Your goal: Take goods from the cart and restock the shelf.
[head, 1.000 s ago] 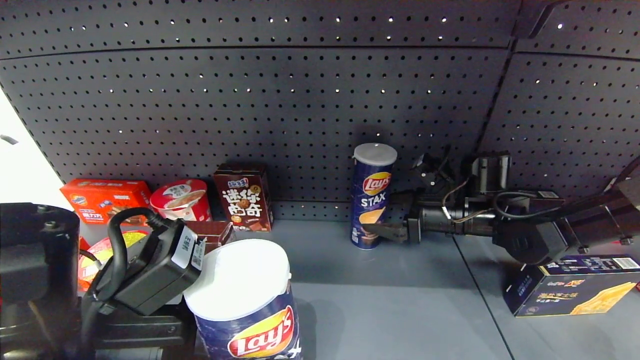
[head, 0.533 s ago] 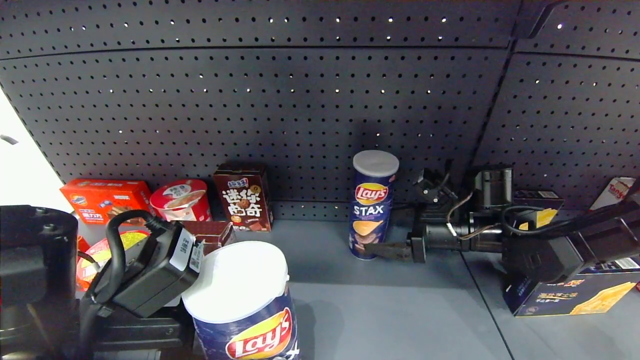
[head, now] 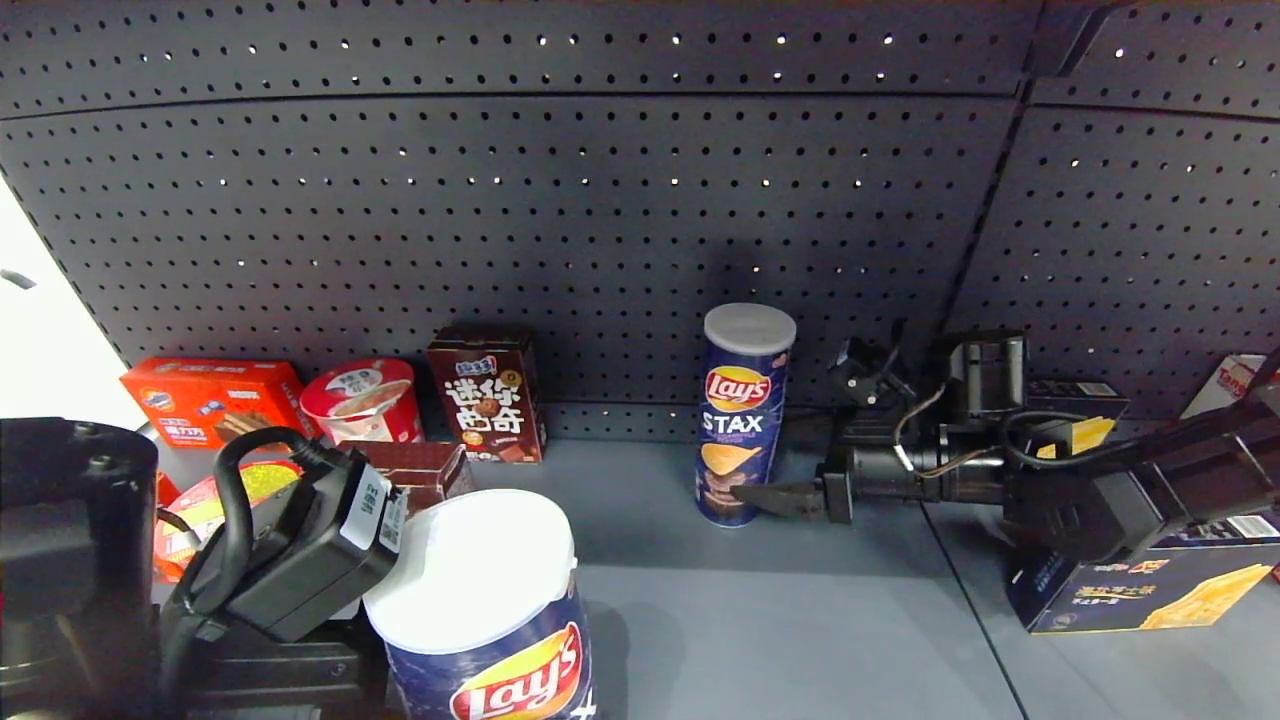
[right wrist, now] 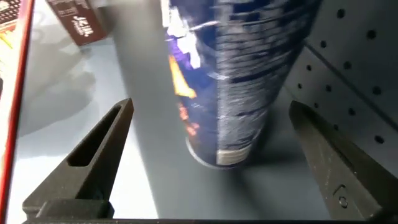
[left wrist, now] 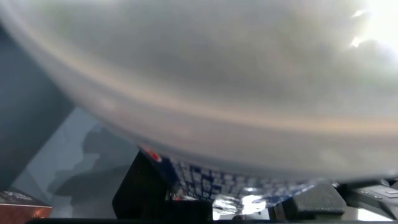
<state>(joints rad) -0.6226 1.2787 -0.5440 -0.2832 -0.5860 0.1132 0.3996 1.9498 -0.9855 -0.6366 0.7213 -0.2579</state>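
Note:
A blue chips can [head: 745, 415] with a white lid stands upright on the grey shelf [head: 780, 620], close to the pegboard back wall. My right gripper [head: 765, 482] is open around its base. In the right wrist view the can [right wrist: 242, 81] stands between the two fingers [right wrist: 93, 162] of the gripper [right wrist: 211, 171], with a gap on each side. A second chips can [head: 480, 620] sits at the lower left, held in my left gripper. Its white lid [left wrist: 205, 74] looms in the left wrist view, and dark fingers [left wrist: 143, 196] press its blue side.
At the shelf's left stand an orange box [head: 210, 400], a red noodle cup [head: 360, 400] and a brown cookie box [head: 487, 392]. A dark blue box [head: 1140, 585] lies flat at the right. Bare shelf lies between the two cans.
The standing can and my right gripper have come down and slightly left. The right arm has dropped, uncovering a box at the far right. The left arm's can has sunk slightly.

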